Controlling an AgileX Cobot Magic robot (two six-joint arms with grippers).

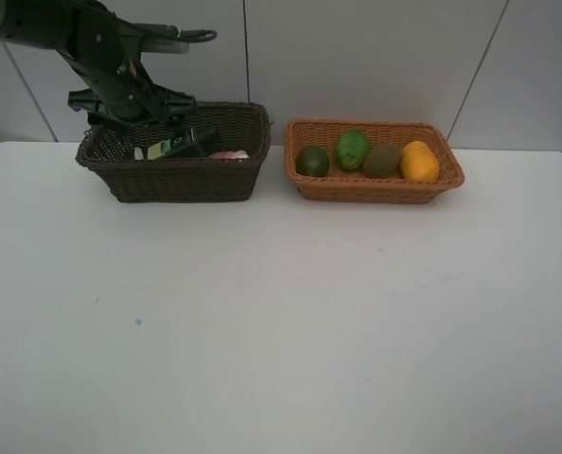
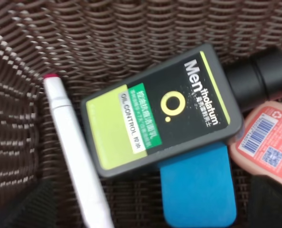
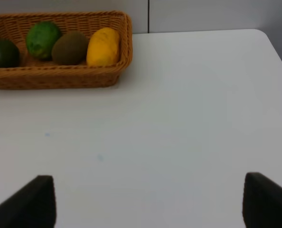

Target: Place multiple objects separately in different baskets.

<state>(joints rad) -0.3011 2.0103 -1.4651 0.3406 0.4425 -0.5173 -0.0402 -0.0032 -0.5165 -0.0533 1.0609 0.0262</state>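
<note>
The dark brown basket (image 1: 186, 178) at the back left holds the dark green bottle (image 2: 162, 109), the white-pink marker (image 2: 74, 156), the blue eraser (image 2: 198, 190) and the pink bottle (image 2: 269, 142), all lying on its weave (image 2: 131, 33). My left gripper (image 1: 141, 125) hangs over this basket, open and empty, its fingertips (image 2: 22, 206) wide apart just above the items. The light orange-tan basket (image 1: 371, 189) holds a dark green fruit (image 1: 311, 161), a lighter green fruit (image 1: 352, 149), the kiwi (image 1: 382, 160) and the mango (image 1: 419, 161). My right gripper (image 3: 150, 204) is open and empty over bare table.
The white table (image 1: 281, 322) spreads in front of both baskets. A grey panelled wall (image 1: 376, 57) stands right behind them. The light basket (image 3: 55, 78) also shows far ahead in the right wrist view. The right arm is out of the exterior view.
</note>
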